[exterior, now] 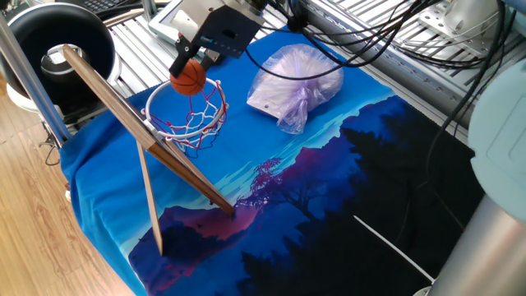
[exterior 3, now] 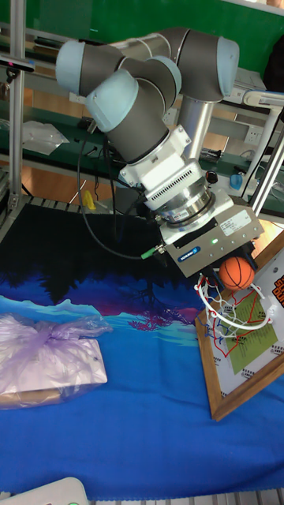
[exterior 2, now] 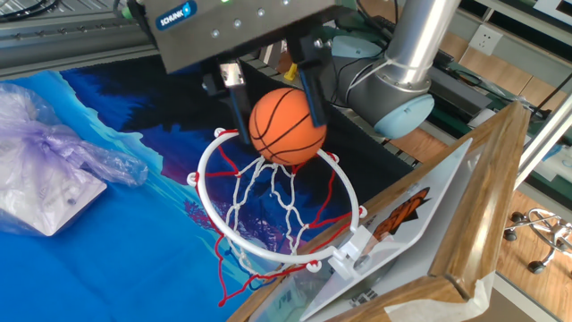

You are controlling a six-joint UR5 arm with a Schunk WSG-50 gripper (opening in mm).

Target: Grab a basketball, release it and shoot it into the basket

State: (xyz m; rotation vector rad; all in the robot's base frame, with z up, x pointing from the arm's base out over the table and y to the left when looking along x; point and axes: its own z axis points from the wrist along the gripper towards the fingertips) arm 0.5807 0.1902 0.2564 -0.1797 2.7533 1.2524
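Observation:
The small orange basketball (exterior 2: 286, 127) sits between the two dark fingers (exterior 2: 235, 100) of my gripper (exterior 2: 275, 112), which is shut on it. Ball and gripper hang just above the basket's white rim (exterior 2: 200, 183), over the side away from the backboard, and the ball's underside reaches about rim level. In one fixed view the basketball (exterior: 190, 77) is over the far edge of the basket (exterior: 149, 112), with the gripper (exterior: 192, 69) on it. The tall fixed view has the basketball (exterior 3: 237, 272) under the gripper body, above the basket (exterior 3: 210, 308).
The hoop hangs from a slanted wooden backboard (exterior: 123, 115) propped on the blue printed cloth (exterior: 246, 164). A translucent lilac bag (exterior: 296, 82) lies beside the hoop. A black round tub (exterior: 57, 37) stands behind the backboard. Cables run along the far side.

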